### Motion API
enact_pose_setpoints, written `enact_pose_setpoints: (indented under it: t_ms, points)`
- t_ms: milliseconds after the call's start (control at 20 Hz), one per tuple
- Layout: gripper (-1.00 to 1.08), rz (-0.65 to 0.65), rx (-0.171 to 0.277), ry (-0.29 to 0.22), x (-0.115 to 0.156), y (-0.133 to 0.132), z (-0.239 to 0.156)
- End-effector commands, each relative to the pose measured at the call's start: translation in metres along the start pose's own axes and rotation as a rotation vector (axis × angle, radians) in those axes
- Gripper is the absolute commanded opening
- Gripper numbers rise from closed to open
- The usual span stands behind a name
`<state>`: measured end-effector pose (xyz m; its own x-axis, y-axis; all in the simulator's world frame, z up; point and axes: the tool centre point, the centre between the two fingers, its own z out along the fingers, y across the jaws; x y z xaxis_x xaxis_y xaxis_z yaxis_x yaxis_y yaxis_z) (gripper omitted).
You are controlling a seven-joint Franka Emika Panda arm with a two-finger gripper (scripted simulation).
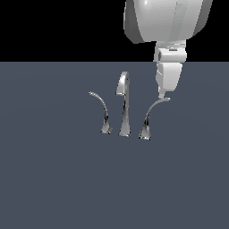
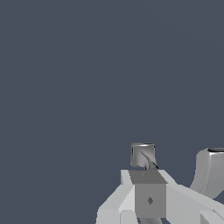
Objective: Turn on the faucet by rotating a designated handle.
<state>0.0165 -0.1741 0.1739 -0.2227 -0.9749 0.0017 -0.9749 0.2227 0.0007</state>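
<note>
The chrome faucet [image 1: 124, 107] stands on the grey floor, its tall spout in the middle with a bent-over top. The handle [image 1: 150, 117], with a wide flared base and a long arching tip, stands at the exterior view's right of the spout. A thinner lever [image 1: 103, 112] stands at the exterior view's left. My gripper [image 1: 162, 94] hangs point-down, its fingertips right at the handle's tip, touching or almost so. The fingers look shut with nothing between them. In the wrist view the gripper [image 2: 147, 174] is just short of a chrome piece of the handle [image 2: 143, 155]; the spout [image 2: 210, 173] shows beside it.
The flat grey floor [image 1: 53, 179] spreads all round the faucet. The arm's white wrist [image 1: 165, 22] fills the upper part of the exterior view above the handle.
</note>
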Motion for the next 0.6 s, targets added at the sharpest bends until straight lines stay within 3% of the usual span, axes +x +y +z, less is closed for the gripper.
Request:
enact_pose_setpoints:
  t_ms: [0,550]
  points:
    - [-1.00,0.020,0.001,-0.001,0.004,-0.001,0.003]
    - [-1.00,0.023,0.000,-0.001,0.009,0.011,0.003]
